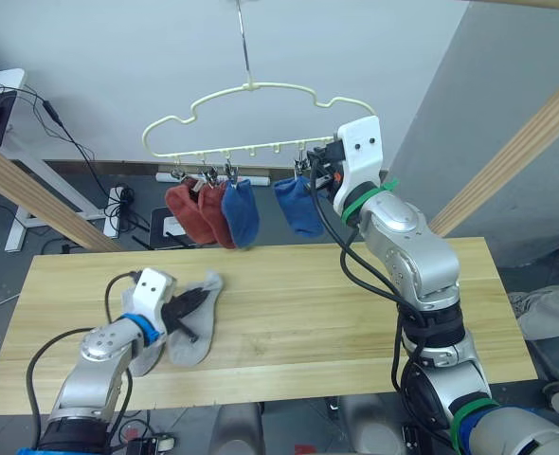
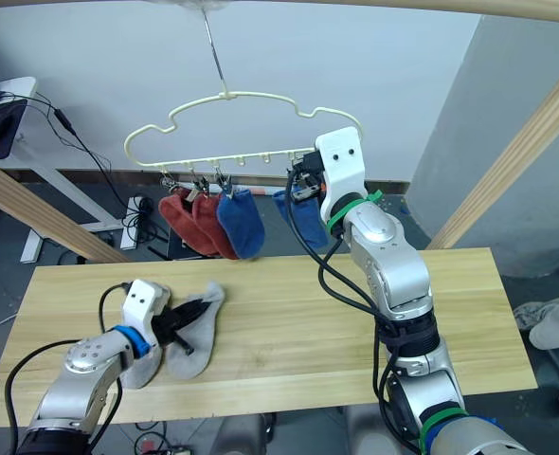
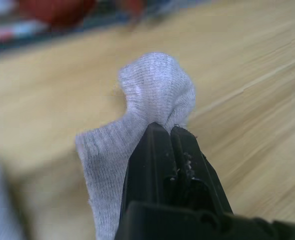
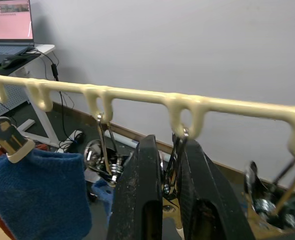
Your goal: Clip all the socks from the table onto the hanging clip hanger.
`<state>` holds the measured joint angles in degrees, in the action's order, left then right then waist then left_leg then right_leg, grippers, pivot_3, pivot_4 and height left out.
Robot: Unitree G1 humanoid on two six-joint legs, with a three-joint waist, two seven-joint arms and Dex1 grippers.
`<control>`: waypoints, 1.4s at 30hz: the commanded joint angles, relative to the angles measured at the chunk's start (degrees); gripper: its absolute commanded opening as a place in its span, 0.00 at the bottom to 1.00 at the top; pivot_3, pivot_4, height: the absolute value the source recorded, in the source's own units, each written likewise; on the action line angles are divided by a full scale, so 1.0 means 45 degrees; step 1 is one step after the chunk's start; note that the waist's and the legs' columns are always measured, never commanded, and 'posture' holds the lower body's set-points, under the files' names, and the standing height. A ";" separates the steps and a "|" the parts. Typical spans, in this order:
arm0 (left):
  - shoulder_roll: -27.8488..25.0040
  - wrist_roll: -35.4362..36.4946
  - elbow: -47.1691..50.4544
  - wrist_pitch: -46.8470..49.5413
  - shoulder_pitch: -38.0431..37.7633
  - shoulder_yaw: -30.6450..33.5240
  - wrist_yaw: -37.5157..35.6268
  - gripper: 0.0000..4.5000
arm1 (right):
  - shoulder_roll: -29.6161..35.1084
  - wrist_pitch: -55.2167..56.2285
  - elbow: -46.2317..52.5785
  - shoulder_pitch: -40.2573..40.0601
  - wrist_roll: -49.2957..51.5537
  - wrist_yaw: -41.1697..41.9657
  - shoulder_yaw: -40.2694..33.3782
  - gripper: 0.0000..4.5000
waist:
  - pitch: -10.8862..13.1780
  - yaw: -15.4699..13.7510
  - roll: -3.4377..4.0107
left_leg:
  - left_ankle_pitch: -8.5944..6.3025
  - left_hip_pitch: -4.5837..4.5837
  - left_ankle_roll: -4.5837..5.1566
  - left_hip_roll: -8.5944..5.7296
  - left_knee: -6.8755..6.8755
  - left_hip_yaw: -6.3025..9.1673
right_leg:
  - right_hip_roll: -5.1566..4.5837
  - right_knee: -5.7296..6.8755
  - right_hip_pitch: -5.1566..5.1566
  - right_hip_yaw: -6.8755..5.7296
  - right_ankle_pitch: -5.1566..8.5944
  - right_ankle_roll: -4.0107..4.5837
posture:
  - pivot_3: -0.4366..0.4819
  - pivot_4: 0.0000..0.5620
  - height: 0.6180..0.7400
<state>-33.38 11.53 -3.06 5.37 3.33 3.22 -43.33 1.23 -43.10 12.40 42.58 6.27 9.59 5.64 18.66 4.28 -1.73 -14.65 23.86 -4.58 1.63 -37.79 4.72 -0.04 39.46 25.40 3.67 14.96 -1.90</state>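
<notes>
Left gripper (image 1: 192, 305): low in the lower left, pinched tight on a grey sock (image 1: 196, 327) lying on the table (image 1: 355, 313).
Second grey sock (image 1: 145, 358): just beside it, under the arm.
Right gripper (image 1: 310, 169): up high, squeezing a clip (image 4: 173, 165).
Clip hanger (image 1: 251, 118): top middle, holds two red socks (image 1: 192, 210) and two blue socks (image 1: 242, 213).

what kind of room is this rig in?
Probably a lab or office test space, not a home. A laptop sits on a white desk, loose cables and a power strip lie on the floor, and the clip hanger hangs over a bare wood table.
</notes>
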 commanded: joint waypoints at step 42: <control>0.3965 -0.1486 -0.1356 -0.3200 0.5725 -0.2819 0.0468 0.00 | -0.0270 -0.0325 0.1020 0.0255 0.0428 -0.0220 -0.0011 0.02 | -0.0002 0.0119 -0.0003 | 0.0000 0.0005 0.0002 -0.0014 -0.0012 0.0003 | 0.0026 0.0016 -0.0003 -0.0006 -0.0008 -0.0011 | 0.39 0.55 0.96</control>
<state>-15.91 5.21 -11.06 -6.90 28.08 -9.63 -41.84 0.07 -44.92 13.64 43.33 7.79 8.62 5.67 18.65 4.82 -1.74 -14.65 23.88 -4.57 1.57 -37.84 4.73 0.07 39.53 25.38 3.65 14.93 -1.95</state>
